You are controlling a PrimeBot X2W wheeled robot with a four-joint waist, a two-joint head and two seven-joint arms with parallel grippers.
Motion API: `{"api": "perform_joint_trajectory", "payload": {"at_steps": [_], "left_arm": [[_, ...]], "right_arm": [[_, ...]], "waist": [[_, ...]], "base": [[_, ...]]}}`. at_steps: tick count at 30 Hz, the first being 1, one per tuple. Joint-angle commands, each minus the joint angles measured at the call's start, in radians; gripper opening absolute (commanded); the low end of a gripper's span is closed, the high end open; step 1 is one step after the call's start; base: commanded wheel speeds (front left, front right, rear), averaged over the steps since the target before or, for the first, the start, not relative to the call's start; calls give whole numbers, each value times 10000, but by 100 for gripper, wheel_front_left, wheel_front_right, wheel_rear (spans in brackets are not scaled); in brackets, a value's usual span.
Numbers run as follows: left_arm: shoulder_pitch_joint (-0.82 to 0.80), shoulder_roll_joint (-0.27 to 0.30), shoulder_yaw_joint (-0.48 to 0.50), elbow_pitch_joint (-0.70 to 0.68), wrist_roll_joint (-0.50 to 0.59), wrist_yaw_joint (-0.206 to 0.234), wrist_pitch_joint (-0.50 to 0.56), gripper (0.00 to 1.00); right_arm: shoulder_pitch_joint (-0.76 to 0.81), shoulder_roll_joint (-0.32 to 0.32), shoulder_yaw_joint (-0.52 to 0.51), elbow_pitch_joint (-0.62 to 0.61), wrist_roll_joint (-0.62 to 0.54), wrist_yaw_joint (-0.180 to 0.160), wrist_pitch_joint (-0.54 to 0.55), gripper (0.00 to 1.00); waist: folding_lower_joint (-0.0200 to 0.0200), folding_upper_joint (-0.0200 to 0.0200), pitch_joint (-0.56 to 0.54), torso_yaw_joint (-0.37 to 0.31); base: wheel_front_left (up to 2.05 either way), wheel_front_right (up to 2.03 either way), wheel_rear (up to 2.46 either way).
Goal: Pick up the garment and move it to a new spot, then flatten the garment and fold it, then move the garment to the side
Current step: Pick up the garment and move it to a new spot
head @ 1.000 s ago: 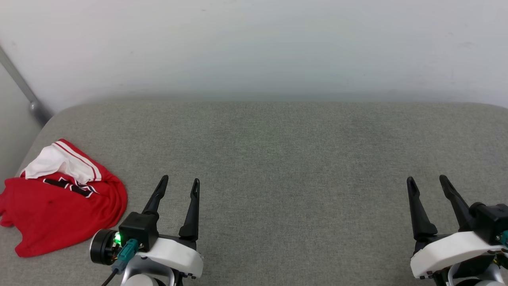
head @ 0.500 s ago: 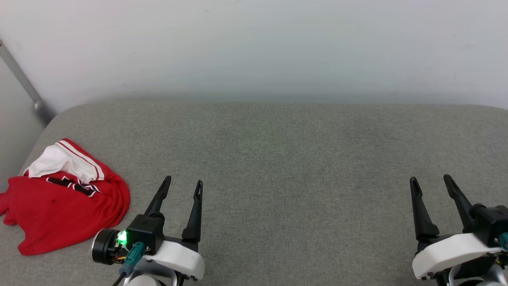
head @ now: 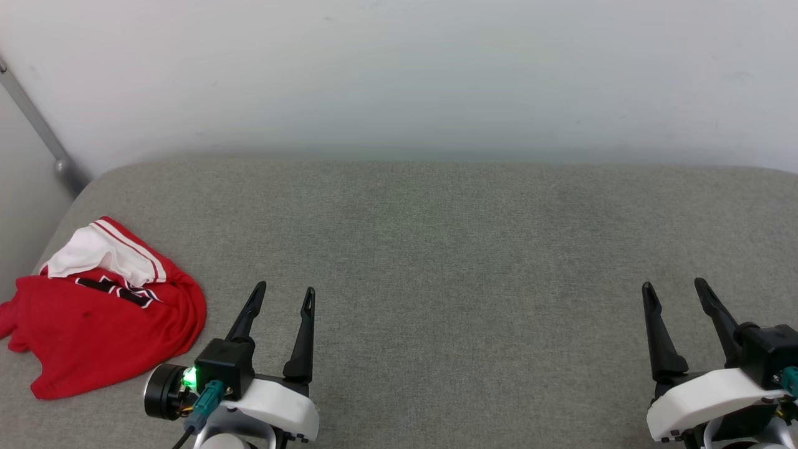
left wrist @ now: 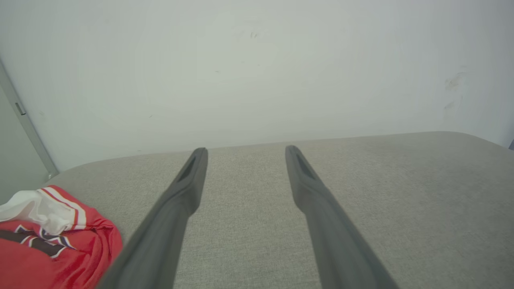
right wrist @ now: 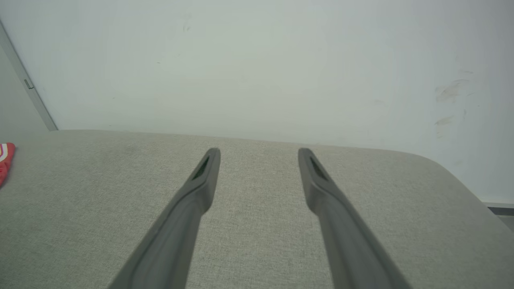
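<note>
Two pincers spread open, empty: left pincer, right pincer. Garment crumpled just left of left pincer, well apart from right pincer. You swing left pincer over, pinch raised red fold, lift clear before carrying.

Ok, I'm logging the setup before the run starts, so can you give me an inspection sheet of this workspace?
Surface: grey woven fabric cushion, flat, with rounded far corners.
Job's things: red jersey shirt with white sleeve and black lettering, crumpled in a heap at the cushion's left edge, not gripped.
Clutter: nothing seen.
Grippers: left gripper open, holding nothing, just right of the shirt; right gripper open, holding nothing, far from it.
Cables: teal plug with dark cable at the left wrist; teal plug at the right wrist.
Surroundings: plain white wall behind; grey metal bar slanting at far left.
</note>
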Motion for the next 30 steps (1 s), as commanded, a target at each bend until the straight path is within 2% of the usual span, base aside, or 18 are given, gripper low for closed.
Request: {"api": "perform_joint_trajectory", "payload": {"at_steps": [1, 8, 12, 30], "left_arm": [[-94, -10, 58, 46, -2, -18, -49, 100], [-148, -68, 201, 136, -43, -35, -40, 100], [-221, -111, 350, 198, -114, -12, -40, 100], [-316, -235, 1207, 458, -611, -12, -39, 100]], "right_arm": [[94, 22, -16, 21, -1, -3, 21, 100], [104, 22, -18, 18, -24, -3, 19, 100], [90, 22, 49, -55, -91, -3, 45, 100], [-264, 19, 855, -113, -118, -3, 209, 100]], "waist": [[0, -1, 3, 11], [0, -1, 22, 153], [0, -1, 60, 519], [0, -1, 207, 3738]], "base": [[0, 0, 0], [0, 0, 0], [0, 0, 0], [0, 0, 0]]}}
